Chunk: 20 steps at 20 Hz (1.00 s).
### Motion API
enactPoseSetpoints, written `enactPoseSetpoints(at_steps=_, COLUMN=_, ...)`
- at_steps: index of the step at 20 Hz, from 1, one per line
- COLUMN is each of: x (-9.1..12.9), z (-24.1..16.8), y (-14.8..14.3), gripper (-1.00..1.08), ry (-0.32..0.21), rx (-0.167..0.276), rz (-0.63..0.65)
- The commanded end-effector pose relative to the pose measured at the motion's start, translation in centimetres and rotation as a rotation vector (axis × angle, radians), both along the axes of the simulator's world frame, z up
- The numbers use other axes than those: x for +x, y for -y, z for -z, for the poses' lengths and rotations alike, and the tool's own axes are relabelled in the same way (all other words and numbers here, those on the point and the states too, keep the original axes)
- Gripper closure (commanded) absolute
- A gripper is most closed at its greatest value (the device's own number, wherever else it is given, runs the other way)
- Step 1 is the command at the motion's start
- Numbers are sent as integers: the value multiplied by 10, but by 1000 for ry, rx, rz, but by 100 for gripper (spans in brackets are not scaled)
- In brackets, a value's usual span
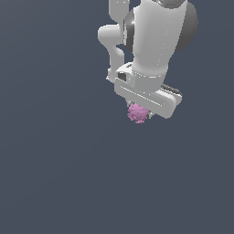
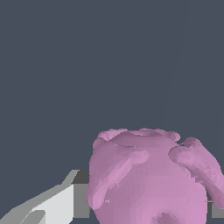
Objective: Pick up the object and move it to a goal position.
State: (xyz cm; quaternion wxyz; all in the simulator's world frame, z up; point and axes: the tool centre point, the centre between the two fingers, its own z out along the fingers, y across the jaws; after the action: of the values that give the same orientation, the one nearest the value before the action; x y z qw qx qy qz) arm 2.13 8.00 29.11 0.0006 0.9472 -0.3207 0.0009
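One pink object (image 2: pixel 148 179) between two fingers (image 2: pixel 57 205).

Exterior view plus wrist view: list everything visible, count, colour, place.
Lumpy blob: one, pink-magenta, directly under the gripper in the exterior view; fills the wrist view close up, between two fingers.
Background surface: one, plain dark slate grey, fills the rest of both views; no goal marker visible.
Robot arm: one, white with dark joints, enters from the top of the exterior view.
Gripper: one, white, pointing down over the blob; two fingers visible in the wrist view; grip state unclear.
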Motion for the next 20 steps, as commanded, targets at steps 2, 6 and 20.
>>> enactPoseSetpoints(at_steps=2, x=6, z=-34, y=-12, gripper=108, ry=-1, rx=0, rz=0)
enactPoseSetpoints(at_steps=6, x=12, z=-68, y=-24, gripper=108, ry=-1, rx=0, rz=0)
enactPoseSetpoints(at_steps=20, x=29, z=-150, y=-54, gripper=108, ry=-1, rx=1, rz=0)
